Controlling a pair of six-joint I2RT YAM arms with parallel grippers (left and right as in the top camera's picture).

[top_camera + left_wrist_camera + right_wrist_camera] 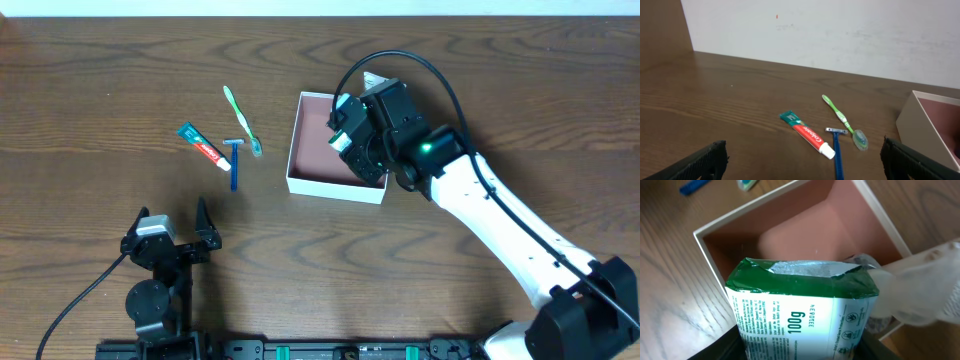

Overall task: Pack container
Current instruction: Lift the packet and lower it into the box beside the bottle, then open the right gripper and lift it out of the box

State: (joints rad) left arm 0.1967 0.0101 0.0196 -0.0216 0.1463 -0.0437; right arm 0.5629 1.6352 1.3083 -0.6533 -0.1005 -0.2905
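Holding a green and white pack [800,307] between its two fingers, the right pincer [355,135] is hanging over the box [312,182]. The pack's crinkly green end is pointing down at the pink inside of the box. I cannot tell if the pack is touching the bottom. Something pale and see-through [925,287] is showing at 3 o'clock from the pack, and I cannot tell what it is.

The box is sitting on the brown counter [90,100], a little to the 3 o'clock side of the middle.

At 9 o'clock from the box, three small things are lying close together on the counter: a toothpaste [203,147], a blue razor [236,165] and a green toothbrush [242,118]. The toothbrush is lying nearest the box.

The left pincer [172,232] is waiting at 7 o'clock from the box, well apart from it. Its fingers are standing wide and are gripping nothing.
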